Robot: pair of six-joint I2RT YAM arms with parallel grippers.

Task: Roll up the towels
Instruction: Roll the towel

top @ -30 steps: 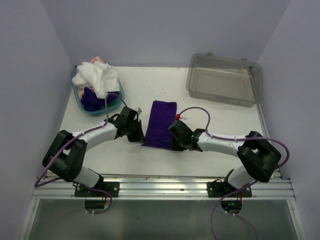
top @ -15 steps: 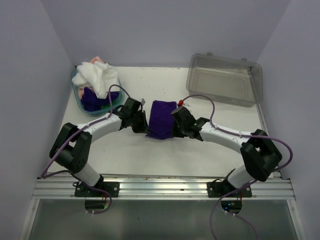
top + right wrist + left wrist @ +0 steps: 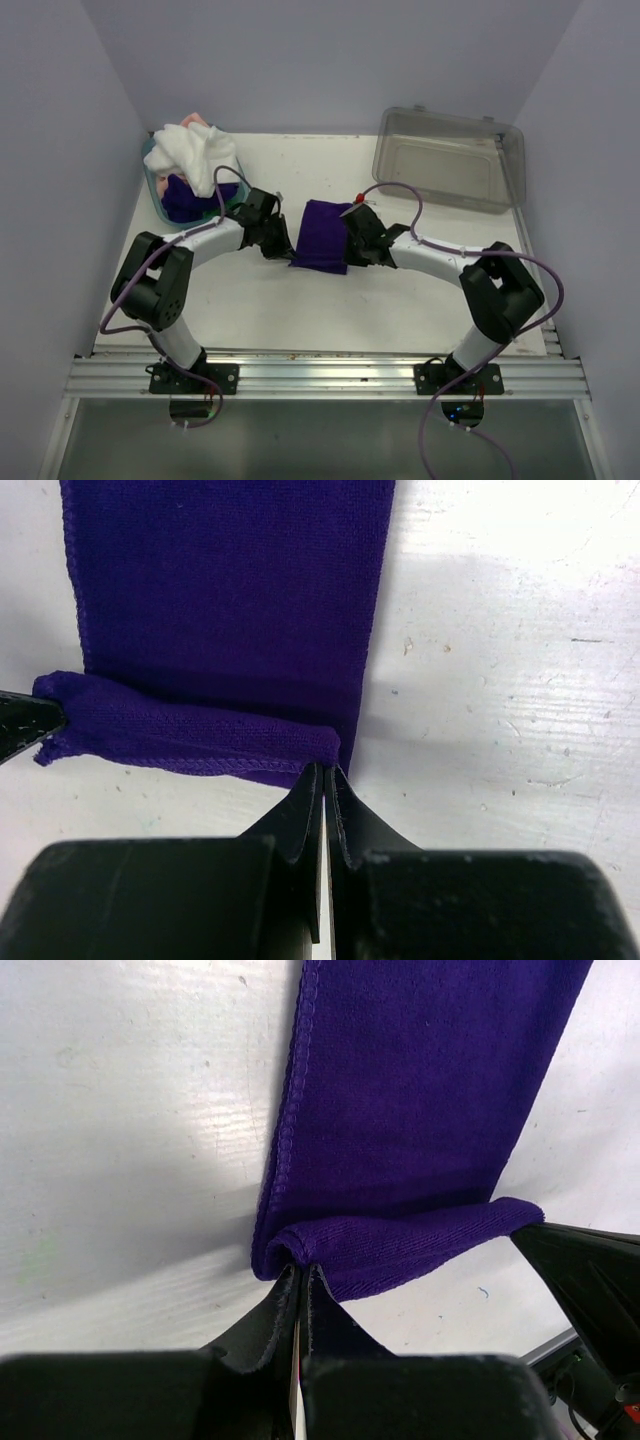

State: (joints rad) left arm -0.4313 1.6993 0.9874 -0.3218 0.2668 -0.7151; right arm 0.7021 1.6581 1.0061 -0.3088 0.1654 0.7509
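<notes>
the biggest risk we see sits with the dark purple towel (image 3: 322, 228). it lies flat at the centre of the desk (image 3: 300, 310), its 6 o'clock end turned over into one loose first fold. the left fingers (image 3: 303, 1280) are pinched closed on that fold's 9 o'clock corner and the right fingers (image 3: 325, 780) are pinched closed on its 3 o'clock corner. if one side travels toward 12 o'clock faster than the other, we judge the roll would come out coned or skewed. a lesser risk is that such thin pinches slide off the soft cloth and the fold flops open. smaller again, the flat part might drag along the smooth desk instead of winding up. as for materials, the desk is a hard white board, scuffed and speckled. the grey bin (image 3: 440, 190) at 1 o'clock is clear rigid plastic, a rounded rectangle. the teal basket (image 3: 157, 195) at 10 o'clock is plastic too, heaped with a crumpled white towel (image 3: 190, 155), a peek of peach-pink towel (image 3: 195, 120) and another purple towel (image 3: 180, 198), all limp and unrolled. the dark purple towel is a long narrow strip of fine ribbed weave with a stitched hem. both pairs of fingers are hard, black and taper to thin tips.
</notes>
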